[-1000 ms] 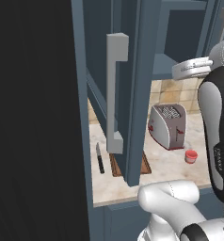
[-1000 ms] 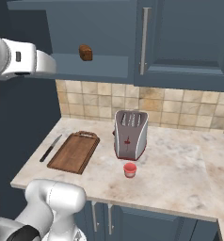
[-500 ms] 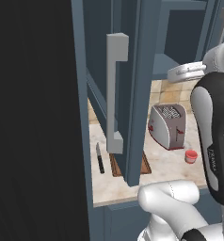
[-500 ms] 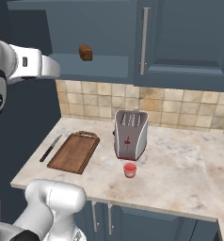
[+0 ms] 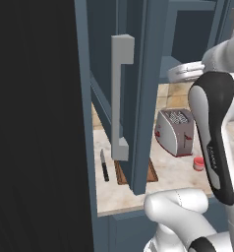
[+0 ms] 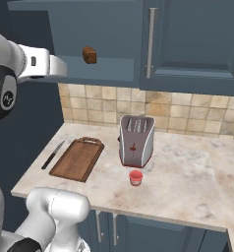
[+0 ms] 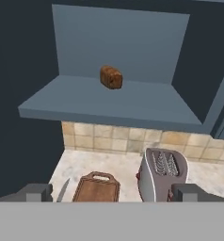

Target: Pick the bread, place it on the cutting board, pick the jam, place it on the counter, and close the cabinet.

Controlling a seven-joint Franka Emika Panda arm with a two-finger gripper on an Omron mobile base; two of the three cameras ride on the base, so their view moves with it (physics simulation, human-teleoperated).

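Gripper point(image 7: 111, 192) is spread wide, holding nothing. Left to right on the counter point(image 6: 188, 177): knife point(image 6: 52, 155), cutting board point(image 6: 77, 159), toaster point(image 6: 136, 141), jam point(image 6: 135, 177). Bread point(image 7: 111, 77) sits up in the open cabinet point(image 7: 109, 101).

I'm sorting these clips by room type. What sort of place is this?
A kitchen, rendered rather than real. A silver toaster and a cutting board sit on a marble-patterned counter with a tiled backsplash behind, and blue cabinets hang above it.

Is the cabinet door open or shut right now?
Open: the cabinet door swings out toward the camera, and the bread sits exposed on its shelf.
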